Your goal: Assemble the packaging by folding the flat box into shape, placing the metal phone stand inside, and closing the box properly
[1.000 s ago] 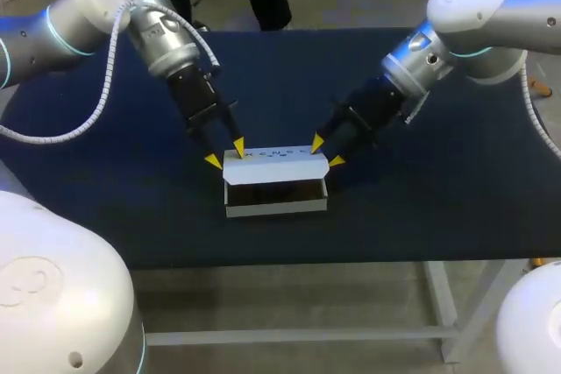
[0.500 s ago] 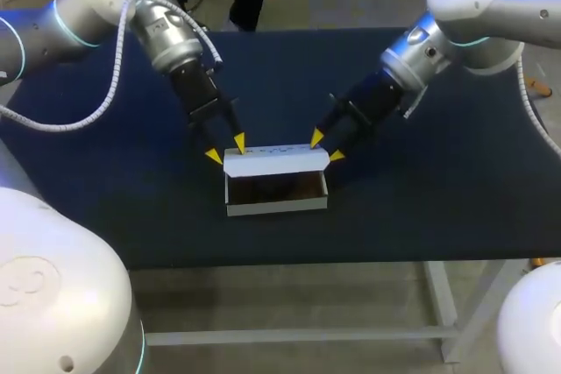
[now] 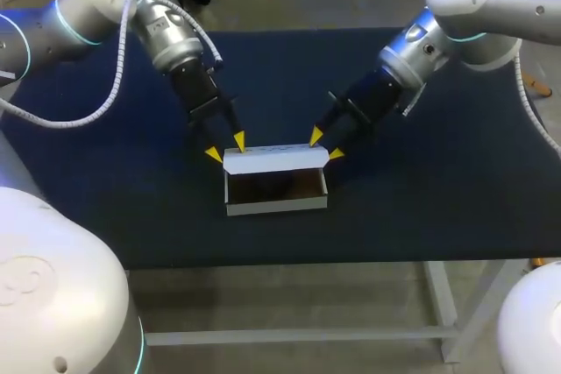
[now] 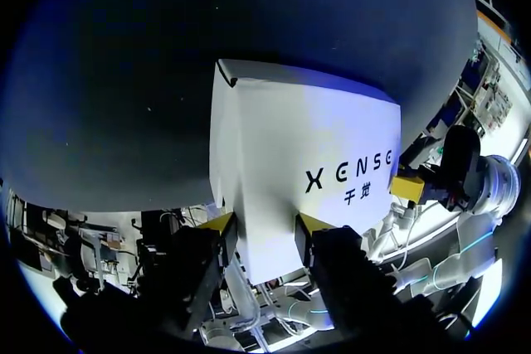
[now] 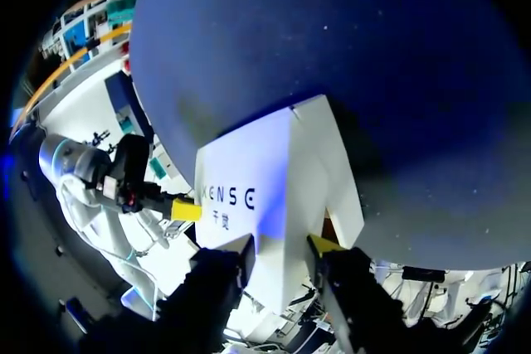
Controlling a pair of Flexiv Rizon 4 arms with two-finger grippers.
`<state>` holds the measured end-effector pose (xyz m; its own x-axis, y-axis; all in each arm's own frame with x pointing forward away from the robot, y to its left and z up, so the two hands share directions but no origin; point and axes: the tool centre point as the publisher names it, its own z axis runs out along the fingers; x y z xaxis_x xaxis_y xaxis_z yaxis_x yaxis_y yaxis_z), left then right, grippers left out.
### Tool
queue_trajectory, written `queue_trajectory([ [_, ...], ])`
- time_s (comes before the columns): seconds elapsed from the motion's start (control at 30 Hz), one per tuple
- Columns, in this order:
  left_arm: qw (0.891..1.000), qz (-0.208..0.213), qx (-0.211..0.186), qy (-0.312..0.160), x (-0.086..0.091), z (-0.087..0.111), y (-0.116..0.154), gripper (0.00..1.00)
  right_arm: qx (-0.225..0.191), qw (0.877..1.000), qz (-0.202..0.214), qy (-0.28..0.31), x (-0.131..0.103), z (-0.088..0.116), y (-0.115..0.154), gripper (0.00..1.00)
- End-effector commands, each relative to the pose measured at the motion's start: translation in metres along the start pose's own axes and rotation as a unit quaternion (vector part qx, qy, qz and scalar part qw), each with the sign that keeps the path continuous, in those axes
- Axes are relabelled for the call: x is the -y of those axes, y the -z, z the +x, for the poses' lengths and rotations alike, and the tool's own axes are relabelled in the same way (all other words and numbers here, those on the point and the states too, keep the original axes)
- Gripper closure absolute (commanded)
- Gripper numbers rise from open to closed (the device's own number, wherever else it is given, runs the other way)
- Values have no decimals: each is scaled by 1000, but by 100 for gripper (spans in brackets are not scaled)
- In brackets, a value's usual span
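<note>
A small white cardboard box (image 3: 276, 206) sits near the middle of the dark navy cloth-covered counter (image 3: 105, 190), its long side facing the front edge. Its open top shows a dim brown interior (image 3: 276, 186) where nothing can be made out clearly. The box's white hinged lid flap (image 3: 276, 160), which carries dark print on its outer face, stands raised along the rear edge and leans forward over the opening, not yet down. The left arm comes in from the rear left, and the left hand (image 3: 225, 148) is at the flap's left end. Its two yellow-tipped fingers are set a narrow gap apart with the flap's corner lying between them. In the left wrist view the left hand (image 4: 265, 225) has one tip at the flap's end edge and the other over its printed face, gripping the flap's end between them. The right arm comes in from the rear right, and the right hand (image 3: 326, 145) is at the flap's right end. In the right wrist view the right hand (image 5: 282, 248) is likewise narrowly parted, with the flap's corner in the gap. The two hands are well apart, one at each end of the flap.
</note>
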<state>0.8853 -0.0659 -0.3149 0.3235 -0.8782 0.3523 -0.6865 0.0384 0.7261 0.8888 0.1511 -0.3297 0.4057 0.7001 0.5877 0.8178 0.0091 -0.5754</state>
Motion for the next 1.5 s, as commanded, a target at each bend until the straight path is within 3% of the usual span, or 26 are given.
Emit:
queue_trajectory([
  [0.03,1000,-8,4,1,5,5,2,52,2,1000,6,0,-3,6,-1,56],
  [1.23,1000,-15,2,9,3,11,10,53,4,1000,13,5,-3,14,2,56],
  [1.5,999,-33,-16,4,6,11,11,55,5,1000,15,6,-4,17,0,56],
])
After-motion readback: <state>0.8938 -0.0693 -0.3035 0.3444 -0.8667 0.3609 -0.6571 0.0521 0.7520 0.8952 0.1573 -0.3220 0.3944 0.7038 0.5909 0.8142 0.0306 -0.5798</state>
